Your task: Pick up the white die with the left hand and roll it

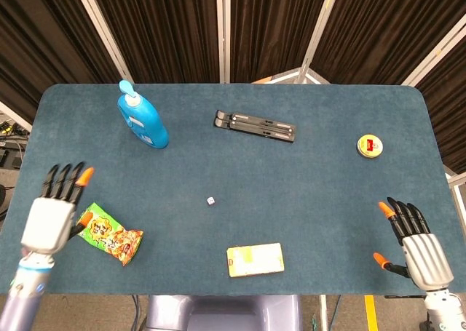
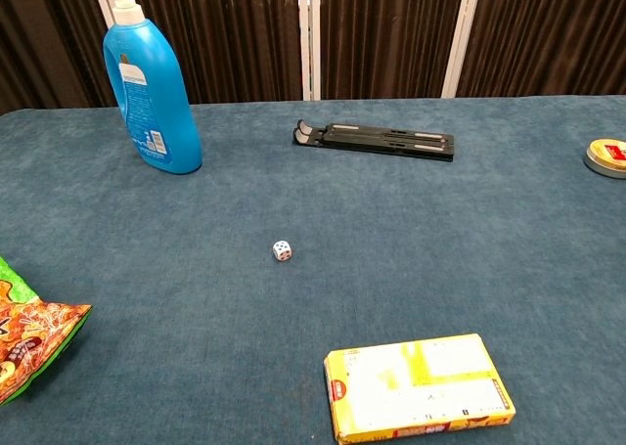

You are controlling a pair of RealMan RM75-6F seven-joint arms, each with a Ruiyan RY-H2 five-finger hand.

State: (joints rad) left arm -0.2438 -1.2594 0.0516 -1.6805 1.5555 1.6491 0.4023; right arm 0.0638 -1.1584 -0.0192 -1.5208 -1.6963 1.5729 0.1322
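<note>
White die [image 1: 210,200] at rest alone on the blue counter [image 1: 328,193], near the middle, touching nothing. Seen from the chest camera as a small cube with dark pips. Well apart from both hands.

Left hand [image 1: 54,212] at the left edge of the counter, palm down, fingers spread and straight, holding nothing, just beside the green and orange snack bag [image 1: 108,233]. Visible in the head view only.

Right hand [image 1: 415,240] near the right front corner, fingers likewise apart, gripping nothing. Also out of the chest view.

Blue bottle [image 1: 141,117] upright at the back left, white pump top. Black folded stand [image 1: 255,125] lying flat toward the back centre, between the bottle and the round yellow tin [image 1: 370,145] at the right. Yellow box [image 1: 255,259] lying flat by the front edge, nearer the camera than the die and slightly to its right. Snack bag flat on the counter, only partly in the chest view at the lower left corner.

Dark curtains with pale upright posts behind the counter.
</note>
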